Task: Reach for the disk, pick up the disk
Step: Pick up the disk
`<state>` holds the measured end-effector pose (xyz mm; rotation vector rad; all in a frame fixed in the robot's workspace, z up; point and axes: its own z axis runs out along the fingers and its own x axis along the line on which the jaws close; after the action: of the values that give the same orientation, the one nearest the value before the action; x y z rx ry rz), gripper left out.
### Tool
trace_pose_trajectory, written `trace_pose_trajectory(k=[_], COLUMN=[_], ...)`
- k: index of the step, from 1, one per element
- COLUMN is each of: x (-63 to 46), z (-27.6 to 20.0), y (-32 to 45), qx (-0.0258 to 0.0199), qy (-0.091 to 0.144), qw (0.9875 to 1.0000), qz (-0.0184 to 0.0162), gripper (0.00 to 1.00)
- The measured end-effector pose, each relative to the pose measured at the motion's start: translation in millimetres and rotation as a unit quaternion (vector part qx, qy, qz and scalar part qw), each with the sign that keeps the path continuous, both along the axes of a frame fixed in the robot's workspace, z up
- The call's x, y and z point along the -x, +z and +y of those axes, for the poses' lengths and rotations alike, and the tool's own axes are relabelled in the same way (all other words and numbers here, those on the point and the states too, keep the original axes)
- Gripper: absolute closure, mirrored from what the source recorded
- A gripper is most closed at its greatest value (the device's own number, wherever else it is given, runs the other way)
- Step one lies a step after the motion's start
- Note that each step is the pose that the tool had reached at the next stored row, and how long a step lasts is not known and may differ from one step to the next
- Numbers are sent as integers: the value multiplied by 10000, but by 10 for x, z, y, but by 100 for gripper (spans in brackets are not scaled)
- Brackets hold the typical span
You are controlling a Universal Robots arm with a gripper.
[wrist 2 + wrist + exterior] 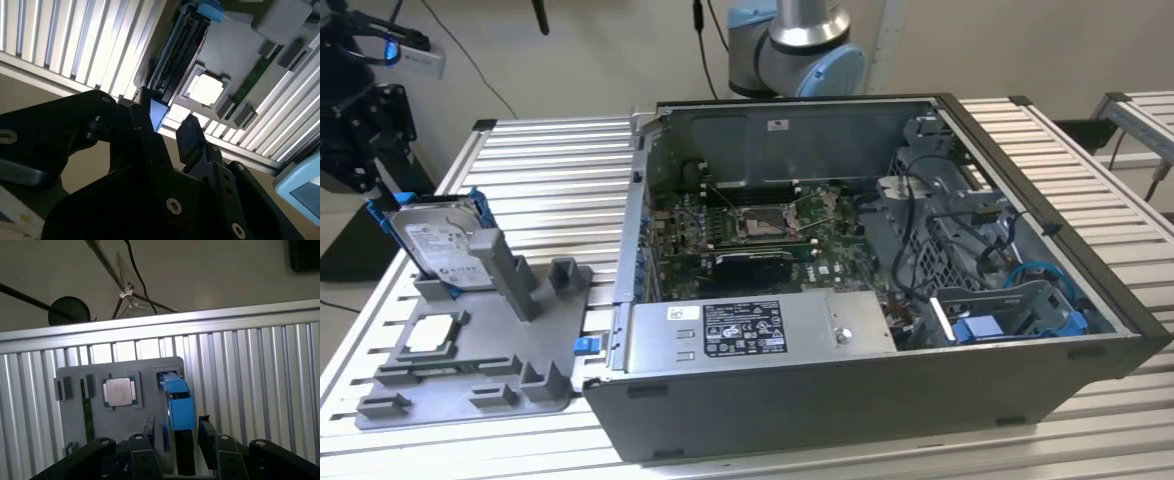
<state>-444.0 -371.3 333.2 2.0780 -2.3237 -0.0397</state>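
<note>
"Starting with the containers: what holds what?"

"Two stand on the ribbed aluminium worktop (547, 160). The open black metal computer case (854, 410) takes up its middle. Inside are a green motherboard (767, 215) on the floor and a silver box-shaped power supply (761, 325) along the near wall. The flat grey plastic tray (454, 395) lies at the worktop's near corner, on the exterior view's left. It carries a small square silver chip (434, 335) in a recess, a thin green memory strip (88, 412) in a slot, and the flat silver-grey metal disk in its bright blue plastic bracket (438, 245)."

"Where on the tray is the disk?"

"In a slot at the tray's far corner, the one away from the case, just beside a grey upright post (500, 265)."

"Which way does it point?"

"It stands on edge and leans a little, with its labelled face turned toward the exterior camera. Its long axis seems to rise from the tray, though I cannot be sure. In the first wrist view its thin blue-framed edge faces up at the camera."

"And the claw?"

"The black two-fingered gripper (176, 432) hangs right over the disk. Its fingers (148, 429) are apart, one on each side of that upper edge. I cannot tell whether either one touches it."
</note>
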Motion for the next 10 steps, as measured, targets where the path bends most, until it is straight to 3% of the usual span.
trace_pose_trajectory(k=[10], x=[12], z=[1], y=[-182], qx=[-1], qy=[133], qw=[9999], qz=[-1], gripper=[0])
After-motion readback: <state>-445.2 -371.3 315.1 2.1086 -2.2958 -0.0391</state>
